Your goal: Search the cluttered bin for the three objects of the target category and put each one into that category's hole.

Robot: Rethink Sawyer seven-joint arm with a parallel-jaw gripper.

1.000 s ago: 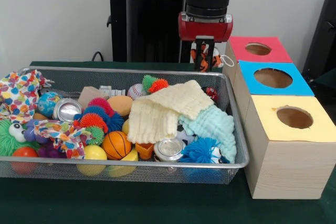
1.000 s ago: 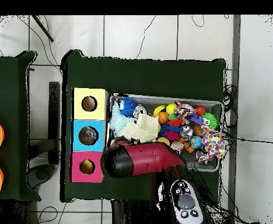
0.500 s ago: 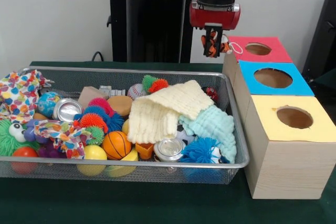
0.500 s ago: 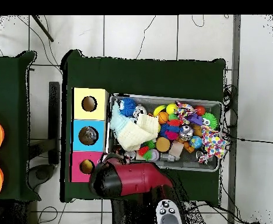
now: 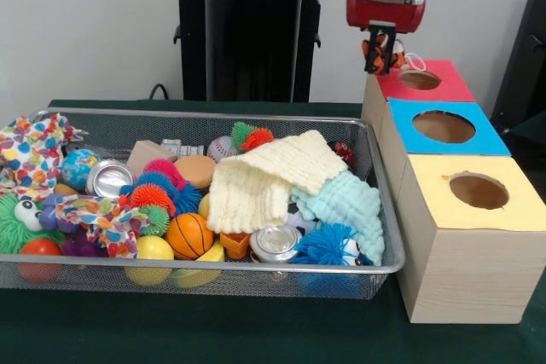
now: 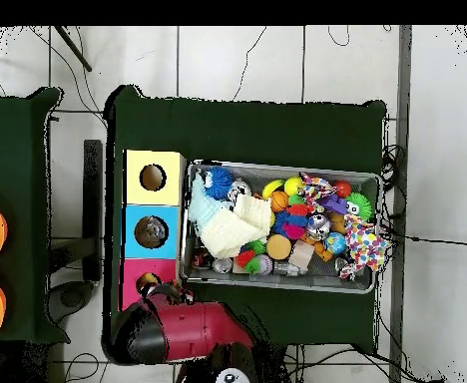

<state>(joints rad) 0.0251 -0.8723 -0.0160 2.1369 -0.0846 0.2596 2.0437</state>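
Toy (image 5: 380, 50), small, orange, black and white, with a pale loop hanging off it, sits pinched in our gripper (image 5: 376, 57), held in the air just beside the red box's hole (image 5: 420, 79) on the bin side and not yet over it. That's where the task's thing is; we can't tell exactly what kind of toy it is.

Going near to far in the front view:
- Yellow box (image 5: 472, 245) nearest, hole (image 5: 479, 191) empty as far as we see.
- Wire bin (image 5: 213, 268) beside it on the green table (image 5: 171, 330), still packed: basketball (image 5: 188, 235), can (image 5: 275, 242), blue spiky ball (image 5: 327, 244), cream cloth (image 5: 263, 178) draped over the middle. The cloth likely hides more, so we'd expect more digging for any remaining targets.
- Blue box (image 5: 442, 147) next back; the overhead view shows something dark inside its hole (image 6: 151, 231), unclear what.
- Red box (image 5: 418, 87) furthest.

Why the high carry: our read is it clears the bin rim and box edge on the way to the red hole.

Arm pose: wrist (image 5: 386, 8) vertical, gripper pointing straight down. Overhead, the arm (image 6: 183, 332) lies along the table's robot side, its end at the red box. We judge a short shift across, then release.
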